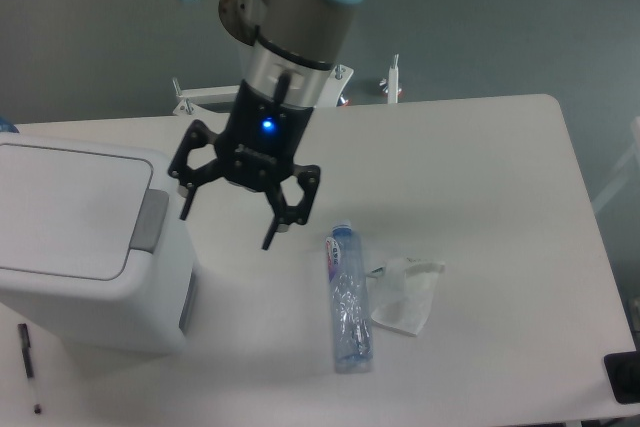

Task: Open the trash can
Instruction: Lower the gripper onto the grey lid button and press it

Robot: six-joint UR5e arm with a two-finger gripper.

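A UR5e arm's pincer hangs above the white tabletop, its two fingers spread wide apart and holding nothing, a blue light glowing on its wrist. At its nine o'clock, just beside it, the trash can stands at the tabletop's left edge, flat lid down, grey push tab facing the pincer. At the pincer's four o'clock lie a crushed plastic bottle and crumpled wrapper, touching; a pen lies at the can's six o'clock.
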